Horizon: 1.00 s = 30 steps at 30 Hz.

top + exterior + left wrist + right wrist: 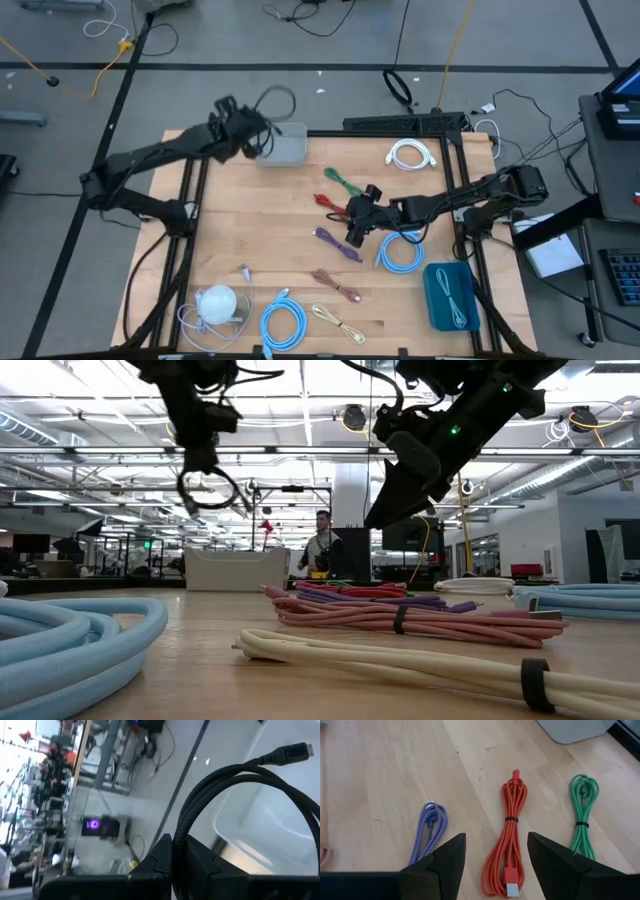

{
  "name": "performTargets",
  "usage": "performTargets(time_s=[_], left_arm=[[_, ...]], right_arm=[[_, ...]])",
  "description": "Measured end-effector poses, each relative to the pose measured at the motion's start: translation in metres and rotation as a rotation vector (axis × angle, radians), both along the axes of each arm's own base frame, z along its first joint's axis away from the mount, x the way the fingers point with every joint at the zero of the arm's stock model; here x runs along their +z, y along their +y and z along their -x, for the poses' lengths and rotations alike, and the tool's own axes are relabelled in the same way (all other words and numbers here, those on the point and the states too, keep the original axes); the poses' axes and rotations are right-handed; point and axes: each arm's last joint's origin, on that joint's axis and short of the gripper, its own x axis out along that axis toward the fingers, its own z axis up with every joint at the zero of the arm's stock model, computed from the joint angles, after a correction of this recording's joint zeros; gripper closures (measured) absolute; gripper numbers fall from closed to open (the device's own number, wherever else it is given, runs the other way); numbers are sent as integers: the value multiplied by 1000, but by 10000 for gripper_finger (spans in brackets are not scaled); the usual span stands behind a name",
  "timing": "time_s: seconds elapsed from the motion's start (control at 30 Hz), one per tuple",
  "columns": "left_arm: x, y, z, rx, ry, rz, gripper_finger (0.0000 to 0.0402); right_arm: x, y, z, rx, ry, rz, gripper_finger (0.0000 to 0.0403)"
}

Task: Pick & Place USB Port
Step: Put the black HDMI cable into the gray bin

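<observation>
My left gripper (258,138) is shut on a black coiled cable (278,100) and holds it above the grey bin (285,150) at the table's far edge. The cable's plug end (300,751) sticks out over the bin (270,820). My right gripper (357,232) is open above the table's middle and touches nothing. In the right wrist view its fingers (496,837) stand apart above a red cable (510,840), with a purple cable (430,827) and a green cable (582,810) lying on either side. My left gripper pinches several strands of the black coil (181,840) between its two fingers. The coil is lifted clear, over the grey bin. In the low view its loop (208,488) hangs below the gripper (200,455).
More bundled cables lie on the wooden table: white (410,155), light blue (400,252), another light blue (283,325), pink (335,285) and cream (338,322). A teal bin (450,295) holding a cable stands at the near right. A white object (215,305) lies at the near left.
</observation>
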Motion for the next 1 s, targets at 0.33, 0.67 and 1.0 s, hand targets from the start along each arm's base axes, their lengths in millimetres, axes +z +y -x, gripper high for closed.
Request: performTargets(time_s=[0.33, 0.67, 1.0], left_arm=[[-6, 50, -14, -169, 163, 21, 377], [-54, 54, -55, -276, 278, 74, 377], [-55, 56, -63, -338, 201, 68, 377]], right_arm=[[-2, 0, 0, 14, -36, 6, 197], [-12, -6, 4, -8, -73, -4, 197], [-13, -6, 4, -7, -74, -5, 197]])
